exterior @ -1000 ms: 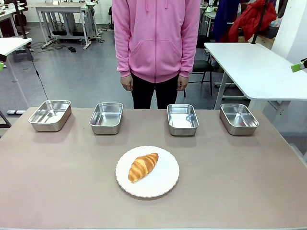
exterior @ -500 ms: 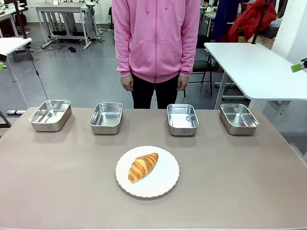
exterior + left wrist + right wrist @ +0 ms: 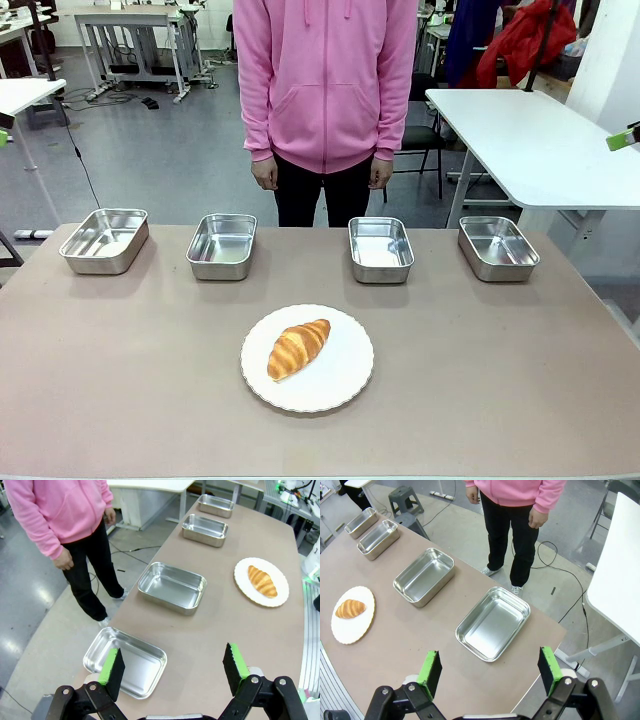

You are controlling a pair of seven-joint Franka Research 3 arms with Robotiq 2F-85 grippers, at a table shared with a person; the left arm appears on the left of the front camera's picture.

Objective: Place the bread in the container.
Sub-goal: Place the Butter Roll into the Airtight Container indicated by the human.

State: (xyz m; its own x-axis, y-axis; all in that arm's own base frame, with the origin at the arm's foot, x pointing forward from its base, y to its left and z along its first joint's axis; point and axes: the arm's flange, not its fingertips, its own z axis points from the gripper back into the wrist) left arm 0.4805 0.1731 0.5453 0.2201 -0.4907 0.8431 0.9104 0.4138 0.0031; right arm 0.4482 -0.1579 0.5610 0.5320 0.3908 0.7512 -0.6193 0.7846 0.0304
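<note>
Tan table (image 3: pixel 120 380), grey floor (image 3: pixel 160 150); bread (image 3: pixel 298 348) on plate (image 3: pixel 342 382); left claw (image 3: pixel 173 669), right claw (image 3: pixel 489 671) apart.

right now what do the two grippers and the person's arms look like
The left gripper and right gripper look alike: each has two black hinged fingers faced with bright green pads, with round silver pins at the joints. The person wears a pink hoodie with long sleeves ending in ribbed cuffs, and a front pouch pocket.
</note>
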